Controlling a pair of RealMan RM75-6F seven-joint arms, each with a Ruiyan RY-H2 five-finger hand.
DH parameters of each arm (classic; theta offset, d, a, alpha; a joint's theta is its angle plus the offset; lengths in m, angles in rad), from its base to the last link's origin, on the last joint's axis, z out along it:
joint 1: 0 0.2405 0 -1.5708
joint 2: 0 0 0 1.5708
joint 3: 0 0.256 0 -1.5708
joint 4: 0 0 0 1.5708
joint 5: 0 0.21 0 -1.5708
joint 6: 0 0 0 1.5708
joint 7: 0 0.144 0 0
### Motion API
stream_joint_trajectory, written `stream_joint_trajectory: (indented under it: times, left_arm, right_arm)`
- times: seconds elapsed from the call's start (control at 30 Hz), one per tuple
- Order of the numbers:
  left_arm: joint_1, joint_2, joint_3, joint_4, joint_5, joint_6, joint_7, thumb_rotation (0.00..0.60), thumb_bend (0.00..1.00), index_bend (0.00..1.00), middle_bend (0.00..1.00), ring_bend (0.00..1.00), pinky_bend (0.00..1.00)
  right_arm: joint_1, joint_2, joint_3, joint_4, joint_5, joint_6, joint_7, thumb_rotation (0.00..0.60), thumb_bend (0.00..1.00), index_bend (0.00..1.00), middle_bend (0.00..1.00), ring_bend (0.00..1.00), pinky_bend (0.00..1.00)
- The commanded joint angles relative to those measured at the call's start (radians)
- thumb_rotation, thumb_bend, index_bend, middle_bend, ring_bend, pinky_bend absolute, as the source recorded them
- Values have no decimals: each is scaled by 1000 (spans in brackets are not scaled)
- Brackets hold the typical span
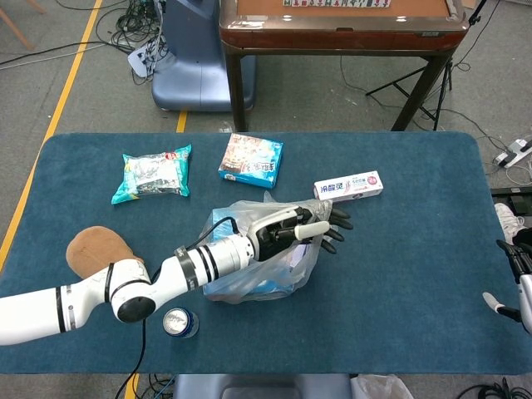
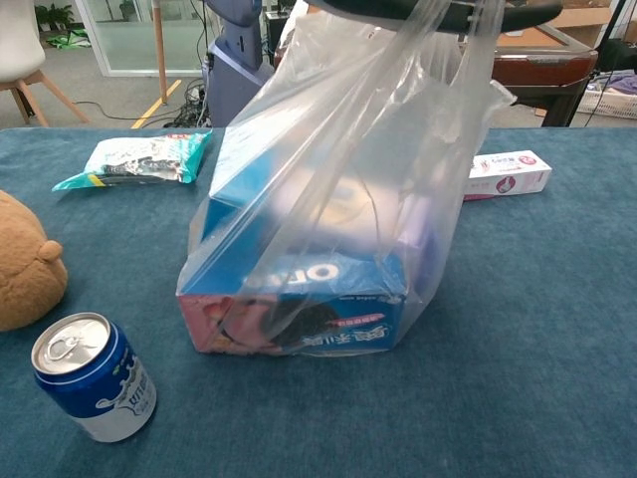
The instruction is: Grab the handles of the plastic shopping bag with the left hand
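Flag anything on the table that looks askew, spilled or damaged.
Nothing looks spilled or damaged. The plastic shopping bag stands upright, its handles pulled taut by the left hand; the Oreo box lies flat inside. The blue can stands upright beside it.

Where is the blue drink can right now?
In the head view, the can stands near the table's front edge, left of centre, between the brown plush toy and the plastic bag.

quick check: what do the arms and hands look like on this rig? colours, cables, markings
Left arm: glossy white tubular links with rounded joints, black bands near the joints and black-and-white rings at the wrist; a thin black cable loops beside the wrist. Left hand: black, with some pale cream fingers and dark fingertips. Right hand is cropped at the frame edge: black fingers, grey-white body. No readable markings.
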Motion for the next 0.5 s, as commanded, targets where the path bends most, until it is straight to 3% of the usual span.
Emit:
stream_joint_trajectory:
  times: [0.03,0.2,0.37,0.5]
  left_arm:
    - [33,-12,-50,2,-24,-52,6,480,197,267,303,371,479]
    - [74,-5,-86,5,-51,-89,75,501,197,340,401,477,623]
    - [118,25,-117,-22,-90,-144,149,504,198,381,447,517,709]
    - [159,46,-160,-43,-131,-187,201,562,197,442,513,576,812]
  right_arm:
    - [0,0,0,0,-1,0,0,600,130,132,212,115,211]
    - [1,-1,1,-1,-2,-1,-1,600,130,133,212,115,211]
    - [4,-1,2,-5,-4,-4,-5,600,130,133,212,115,211]
    - [7,1,2,-11,-8,-4,-10,600,130,133,212,115,211]
